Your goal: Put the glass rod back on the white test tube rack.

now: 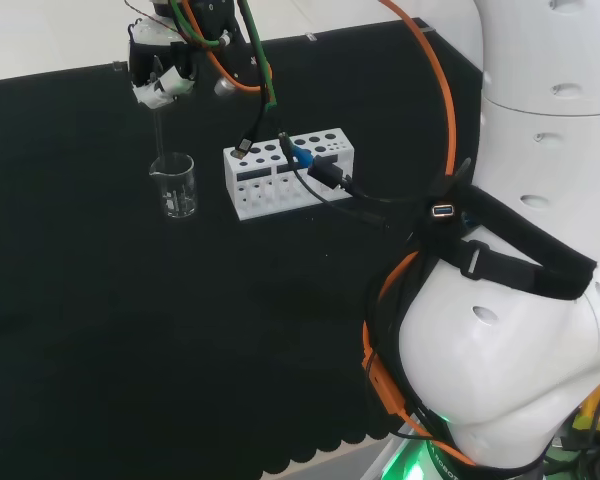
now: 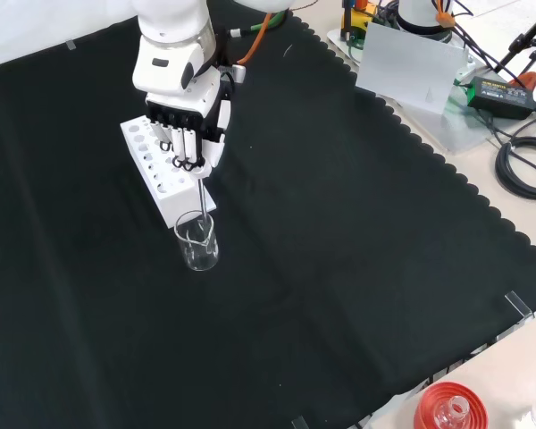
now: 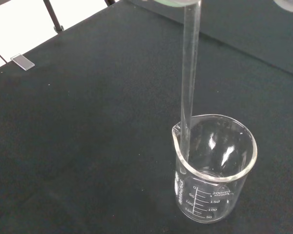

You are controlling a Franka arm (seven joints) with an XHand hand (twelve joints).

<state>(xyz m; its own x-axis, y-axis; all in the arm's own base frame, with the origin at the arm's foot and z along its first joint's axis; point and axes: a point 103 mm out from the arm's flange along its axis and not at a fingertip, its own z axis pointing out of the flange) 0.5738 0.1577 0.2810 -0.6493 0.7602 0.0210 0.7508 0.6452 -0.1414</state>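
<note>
- While the black-clothed tabletop [image 2: 357,268] carries the ware, the white test tube rack [image 1: 290,172] lies just beside the beaker [image 2: 197,242].
- Hand [image 2: 189,125] hangs above the beaker, fingers [image 2: 186,147] curled round the glass rod's top.
- Glass rod [image 3: 189,78] upright, lower end inside the beaker by its spout.

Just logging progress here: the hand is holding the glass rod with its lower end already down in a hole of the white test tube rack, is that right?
Not quite. The hand is holding the glass rod, but its lower end is inside the glass beaker, not in the white test tube rack. The wrist view shows it plainly.
</note>
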